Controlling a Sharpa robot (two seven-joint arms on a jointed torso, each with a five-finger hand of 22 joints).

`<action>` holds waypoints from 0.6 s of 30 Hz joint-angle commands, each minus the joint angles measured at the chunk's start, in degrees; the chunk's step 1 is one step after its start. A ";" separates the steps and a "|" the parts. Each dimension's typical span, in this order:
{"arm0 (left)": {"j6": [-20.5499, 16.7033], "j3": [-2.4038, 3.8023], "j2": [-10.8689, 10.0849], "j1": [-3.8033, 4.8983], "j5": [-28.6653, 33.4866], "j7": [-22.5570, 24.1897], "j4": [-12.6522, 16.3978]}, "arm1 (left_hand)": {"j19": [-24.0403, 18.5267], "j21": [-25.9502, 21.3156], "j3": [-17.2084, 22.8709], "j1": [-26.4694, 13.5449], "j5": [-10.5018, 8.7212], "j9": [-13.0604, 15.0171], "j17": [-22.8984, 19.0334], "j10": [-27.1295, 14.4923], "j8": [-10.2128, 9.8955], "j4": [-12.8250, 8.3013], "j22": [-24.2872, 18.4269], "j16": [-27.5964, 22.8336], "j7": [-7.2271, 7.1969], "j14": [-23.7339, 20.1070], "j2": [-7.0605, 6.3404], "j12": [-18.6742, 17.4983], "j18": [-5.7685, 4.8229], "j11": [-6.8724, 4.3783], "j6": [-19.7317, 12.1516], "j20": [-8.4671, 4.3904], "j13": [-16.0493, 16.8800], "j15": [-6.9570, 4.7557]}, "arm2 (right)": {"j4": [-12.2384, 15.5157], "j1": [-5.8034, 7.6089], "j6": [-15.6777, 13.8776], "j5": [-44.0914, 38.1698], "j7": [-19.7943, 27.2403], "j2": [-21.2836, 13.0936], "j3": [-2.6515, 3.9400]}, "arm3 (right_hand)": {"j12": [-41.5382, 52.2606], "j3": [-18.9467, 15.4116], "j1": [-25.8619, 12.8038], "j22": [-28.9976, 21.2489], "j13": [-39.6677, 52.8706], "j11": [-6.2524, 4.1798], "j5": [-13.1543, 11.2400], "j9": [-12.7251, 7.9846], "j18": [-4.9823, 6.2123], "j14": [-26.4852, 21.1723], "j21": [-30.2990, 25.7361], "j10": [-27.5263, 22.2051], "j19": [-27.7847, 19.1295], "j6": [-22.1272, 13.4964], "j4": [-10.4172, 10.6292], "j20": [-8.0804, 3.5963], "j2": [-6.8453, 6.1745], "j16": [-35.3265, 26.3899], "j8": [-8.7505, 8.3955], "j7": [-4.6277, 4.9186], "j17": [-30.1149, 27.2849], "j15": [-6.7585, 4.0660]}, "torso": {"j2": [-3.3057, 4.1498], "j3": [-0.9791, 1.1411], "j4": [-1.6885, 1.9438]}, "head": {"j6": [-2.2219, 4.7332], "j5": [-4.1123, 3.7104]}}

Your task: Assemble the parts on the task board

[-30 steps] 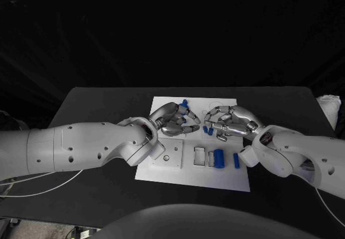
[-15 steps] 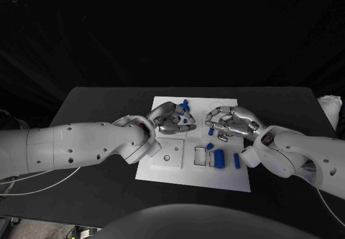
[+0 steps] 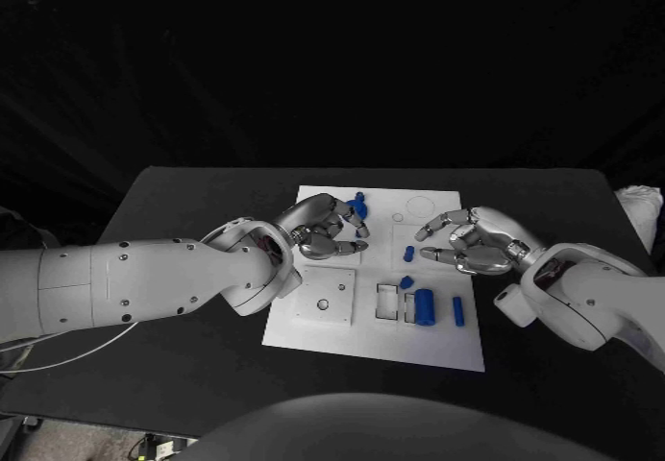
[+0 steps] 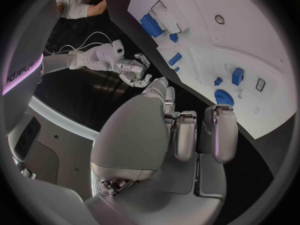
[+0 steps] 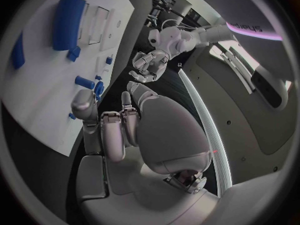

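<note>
1. In the head view, a black table [image 3: 181,206] stands before a dark background, and the white task board [image 3: 374,341] lies in its middle. The left hand [image 3: 326,229] hovers over the far left part of the board, its fingers curled in; I cannot tell if it holds something. A blue part [image 3: 359,202] lies just beside its fingers. The right hand [image 3: 476,240] hovers at the right edge of the board, fingers apart and empty. A small blue peg [image 3: 409,254] lies between the two hands. Nearer the robot, a large blue block [image 3: 424,306] lies just right of the rectangular recesses, with a slim blue bar [image 3: 457,310] beside it and a tiny blue piece [image 3: 404,282] just beyond it.

2. In the left wrist view, the left hand [image 4: 181,135] shows its fingers bent inward, and the board [image 4: 250,45] with its blue parts lies beyond them.

3. In the right wrist view, the right hand [image 5: 125,122] holds nothing; the peg [image 5: 84,82] lies on the board [image 5: 37,85] near its fingertips.
</note>
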 commanded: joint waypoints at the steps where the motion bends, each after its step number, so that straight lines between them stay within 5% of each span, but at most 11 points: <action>1: -1.26 0.05 -0.27 0.11 -7.80 0.15 0.45 | 3.12 0.41 0.52 0.58 -0.54 -0.16 15.10 5.88 0.39 0.11 13.66 0.14 0.00 6.02 0.02 0.13 -0.24 -0.45 0.50 -0.52 15.06 -0.25 | 1.44 0.55 -1.56 -26.74 -5.04 -0.70 0.01 | 1.13 -0.45 -0.35 8.10 5.78 -0.99 -0.78 -1.75 -1.02 4.97 3.32 2.02 3.03 1.17 -0.23 -0.89 -1.26 1.67 -3.08 -1.14 13.97 -1.13 | -0.02 0.01 -0.03 | 0.00 0.09; 2: -1.18 0.05 -0.44 0.12 -8.49 0.13 0.57 | 3.29 0.65 0.68 0.69 -0.76 -0.23 15.10 5.88 0.41 0.11 13.75 0.14 -0.02 6.02 0.03 0.13 -0.30 -0.46 0.54 -0.54 15.06 -0.26 | 2.16 0.95 -0.98 -33.57 -6.65 -1.03 0.01 | 2.06 -0.74 -0.56 8.80 7.61 -2.01 -0.90 -3.06 -1.55 5.91 5.88 3.59 5.42 2.67 -0.17 -1.90 -2.04 2.31 -5.57 -2.55 15.10 -2.19 | -0.06 0.00 -0.05 | 0.00 0.02; 8: -1.28 0.05 -1.09 0.14 -9.52 0.07 1.08 | 3.54 1.00 1.06 0.92 -1.13 -0.39 15.10 5.88 0.44 0.12 13.87 0.14 -0.03 6.02 0.02 0.13 -0.40 -0.49 0.59 -0.58 15.06 -0.30 | 3.61 1.64 3.46 -48.03 -12.20 -0.71 0.01 | 3.21 -1.86 -1.31 9.98 10.01 -2.95 -1.60 -4.89 -2.56 5.91 9.88 5.46 9.04 5.76 0.11 -3.09 -3.76 2.31 -9.70 -3.18 15.10 -3.20 | -0.08 -0.07 0.07 | 0.00 -0.44; 10: -1.40 0.05 -1.38 0.14 -9.66 0.07 1.30 | 3.60 1.08 1.12 0.94 -1.18 -0.42 15.10 5.88 0.45 0.13 13.90 0.14 -0.03 6.02 0.00 0.13 -0.42 -0.49 0.60 -0.59 15.06 -0.30 | 3.82 1.73 5.05 -51.23 -14.17 -0.31 0.01 | 3.33 -1.37 -0.92 10.11 10.33 -3.22 -3.80 -5.53 -2.65 5.91 10.39 5.71 9.63 6.63 -0.17 -3.42 -3.88 2.31 -11.40 -3.46 15.10 -3.52 | -0.04 -0.03 0.12 | 0.00 -0.43; 18: -1.31 0.05 -2.46 0.15 -9.81 -0.37 1.78 | 3.67 1.18 1.27 0.98 -1.26 -0.47 15.10 5.88 0.49 0.15 13.93 0.14 -0.05 6.02 0.00 0.13 -0.44 -0.50 0.67 -0.60 15.06 -0.32 | 3.40 1.83 8.61 -56.42 -19.64 1.95 0.01 | 4.47 -0.33 -0.92 10.90 12.50 -3.86 -4.99 -6.26 -3.24 5.91 12.94 7.10 11.81 8.96 -0.65 -4.03 -4.52 2.31 -13.70 -3.96 15.10 -3.96 | 0.06 -0.03 0.08 | 0.00 -0.27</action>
